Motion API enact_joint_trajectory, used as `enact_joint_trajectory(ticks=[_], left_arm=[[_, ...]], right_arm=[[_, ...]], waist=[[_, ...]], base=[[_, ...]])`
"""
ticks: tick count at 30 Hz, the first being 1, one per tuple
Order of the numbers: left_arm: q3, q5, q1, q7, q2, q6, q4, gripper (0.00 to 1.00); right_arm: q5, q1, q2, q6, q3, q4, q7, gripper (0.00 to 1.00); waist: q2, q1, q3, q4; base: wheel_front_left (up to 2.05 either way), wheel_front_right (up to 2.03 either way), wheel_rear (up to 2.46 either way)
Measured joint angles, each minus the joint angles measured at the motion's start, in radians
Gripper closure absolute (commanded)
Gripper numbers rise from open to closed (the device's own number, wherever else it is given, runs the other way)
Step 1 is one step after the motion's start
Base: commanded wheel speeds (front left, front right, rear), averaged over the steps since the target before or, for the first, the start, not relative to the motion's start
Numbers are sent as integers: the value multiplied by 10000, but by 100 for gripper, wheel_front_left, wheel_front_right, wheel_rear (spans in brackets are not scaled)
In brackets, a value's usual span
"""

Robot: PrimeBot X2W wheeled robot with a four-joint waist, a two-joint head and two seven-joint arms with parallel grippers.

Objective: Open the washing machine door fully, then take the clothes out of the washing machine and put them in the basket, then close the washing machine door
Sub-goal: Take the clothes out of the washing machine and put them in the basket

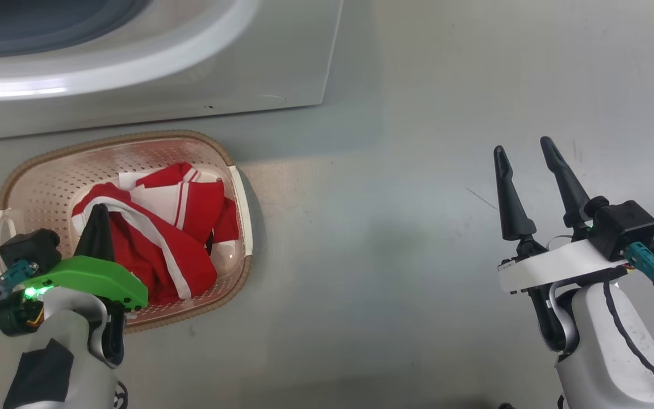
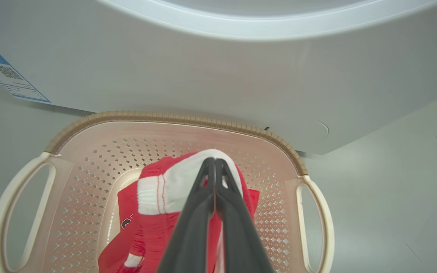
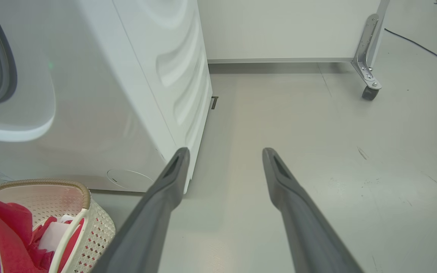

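Clothes [image 1: 191,210] are seen heaped in one basket [image 1: 49,176] before one washing machine [image 1: 219,68], with the left pincer [image 2: 215,161] pressed shut over them and the right pincer [image 1: 523,145] spread wide over the floor [image 1: 418,255], empty.

My left claw [image 2: 215,161] half-hides the clothes [image 2: 150,193] beneath it, so I cannot tell whether it pinches fabric; beyond it, the washing machine [image 2: 218,76] is cropped.
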Motion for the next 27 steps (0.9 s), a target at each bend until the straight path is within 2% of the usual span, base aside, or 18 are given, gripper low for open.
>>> enact_joint_trajectory(ticks=[7, 8, 9, 10, 11, 17, 27], left_arm=[[-38, 33, -689, -4, 13, 0, 284, 100], [-46, 35, -794, -6, 13, 0, 353, 93], [-69, 59, -877, -12, 13, 0, 408, 62], [-88, 102, -941, -13, 12, 0, 499, 22], [-90, 100, -999, -13, 2, 0, 665, 0], [-138, 125, -1030, -13, -12, 0, 1262, 0], [144, 410, -1045, -15, -17, 0, 1093, 0]], right_arm=[[-61, -157, -21, -12, -194, -414, 0, 0], [-65, -196, -25, -12, -230, -456, 2, 0], [-75, -263, -27, -13, -257, -491, 2, 0], [-79, -334, -27, -13, -278, -531, 2, 0], [-88, -386, -25, -13, -295, -562, 0, 0], [-113, -497, -19, -13, -355, -548, 2, 0], [-163, -500, -17, -8, -418, -418, 2, 0]], waist=[[0, 0, 980, -246], [0, 0, 1111, -274], [0, 0, 1237, -301], [0, 0, 1362, -325], [0, 1, 1475, -347], [0, 1, 1835, -399], [0, 0, 1304, -238]], base=[[0, 0, 0], [0, 0, 0], [0, 0, 0], [0, 0, 0], [0, 0, 0], [0, 0, 0], [0, 0, 0]])
